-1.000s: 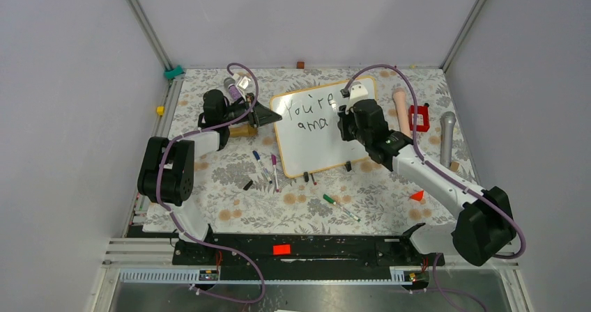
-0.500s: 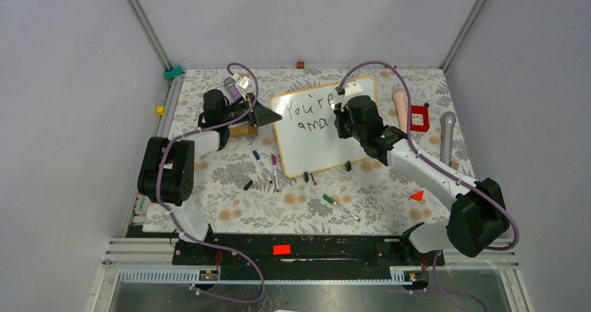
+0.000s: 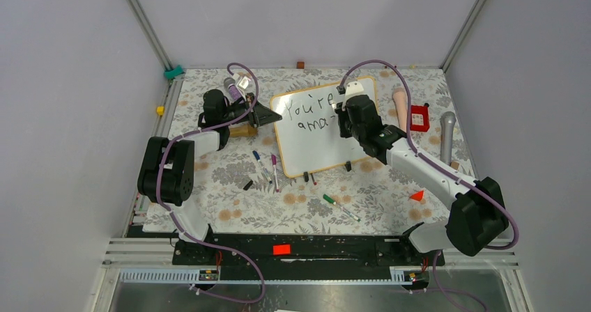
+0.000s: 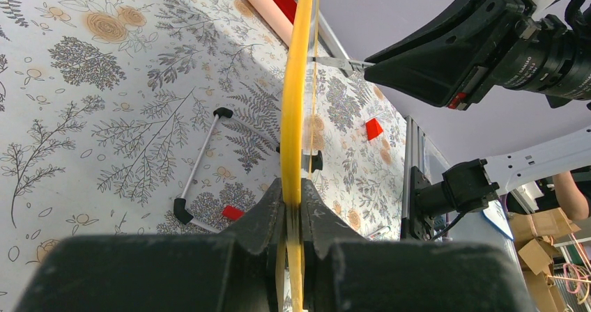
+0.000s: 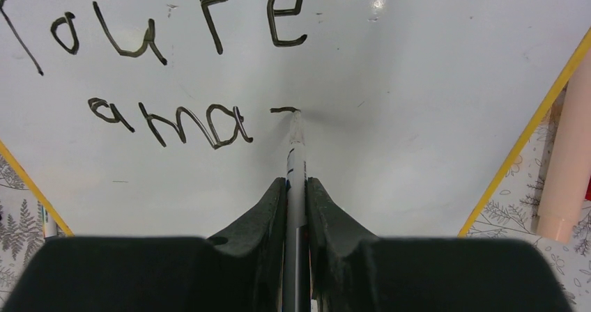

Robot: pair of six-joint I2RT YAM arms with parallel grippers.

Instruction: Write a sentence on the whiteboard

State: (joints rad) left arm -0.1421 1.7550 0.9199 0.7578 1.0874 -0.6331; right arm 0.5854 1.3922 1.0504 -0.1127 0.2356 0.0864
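Note:
The whiteboard point(image 3: 317, 148) is held up over the middle of the table, white with an orange-tan frame; the left wrist view shows its frame edge-on point(image 4: 296, 82). The sentence point(image 3: 311, 115) reads "You're" and below it "ama" plus a short dash point(image 5: 174, 120). My left gripper point(image 3: 268, 118) is shut on the board's left edge point(image 4: 293, 190). My right gripper point(image 3: 343, 119) is shut on a marker point(image 5: 295, 159), whose tip touches the board point(image 5: 432, 117) at the right end of the dash.
Loose markers lie in front of the board: blue point(image 3: 259, 160), magenta point(image 3: 274, 170), green point(image 3: 340, 207). A pink cylinder point(image 3: 401, 110), a red block point(image 3: 419, 118) and a grey microphone point(image 3: 447, 136) lie at the right. A purple microphone point(image 3: 231, 86) lies at the far left.
My right gripper has shifted slightly left and down over the board, and a short dash has appeared after "ama". My left gripper has stayed on the board's edge.

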